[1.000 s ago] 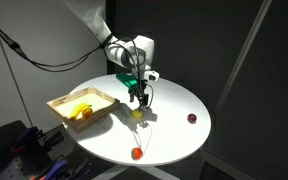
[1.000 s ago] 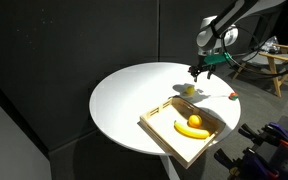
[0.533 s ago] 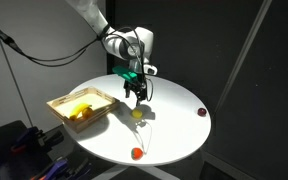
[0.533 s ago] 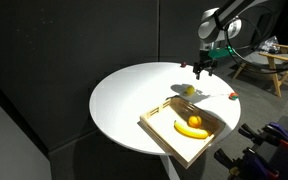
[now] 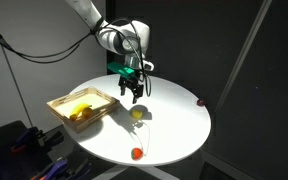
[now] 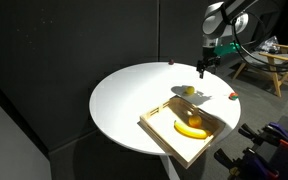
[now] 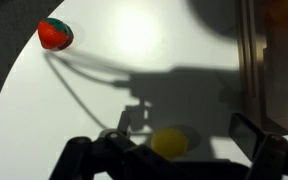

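Note:
My gripper hangs open above the round white table, with nothing between its fingers. A small yellow fruit lies on the table just below and slightly in front of it. In the wrist view the yellow fruit sits in shadow between the spread jaws of the gripper, apart from both. In an exterior view the gripper hovers over the far right of the table, above the yellow fruit.
A wooden tray with a banana stands at the table's edge beside the fruit. A red fruit lies near another edge, also seen as the red fruit. A small dark red fruit sits near the rim.
The open gripper has risen away from the yellow fruit, which stays on the table. The dark red fruit has shifted along the table's rim.

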Robot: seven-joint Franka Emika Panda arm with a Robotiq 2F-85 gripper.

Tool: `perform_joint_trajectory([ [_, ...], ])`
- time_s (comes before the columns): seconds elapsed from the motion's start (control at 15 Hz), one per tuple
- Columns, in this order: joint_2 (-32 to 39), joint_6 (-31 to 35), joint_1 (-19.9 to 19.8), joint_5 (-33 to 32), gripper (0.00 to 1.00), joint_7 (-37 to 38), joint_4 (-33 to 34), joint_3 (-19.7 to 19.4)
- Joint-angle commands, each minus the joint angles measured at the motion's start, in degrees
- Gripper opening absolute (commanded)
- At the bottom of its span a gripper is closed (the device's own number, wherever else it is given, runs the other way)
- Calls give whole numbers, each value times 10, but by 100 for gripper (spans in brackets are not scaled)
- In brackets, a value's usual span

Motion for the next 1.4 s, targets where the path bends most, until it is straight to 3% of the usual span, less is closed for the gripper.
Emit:
perform_joint_trajectory([
  [0.0, -48, -15, -2, -8, 100, -27, -36, 3],
  [1.33, -177, 13, 3, 7, 100, -1, -110, 1],
])
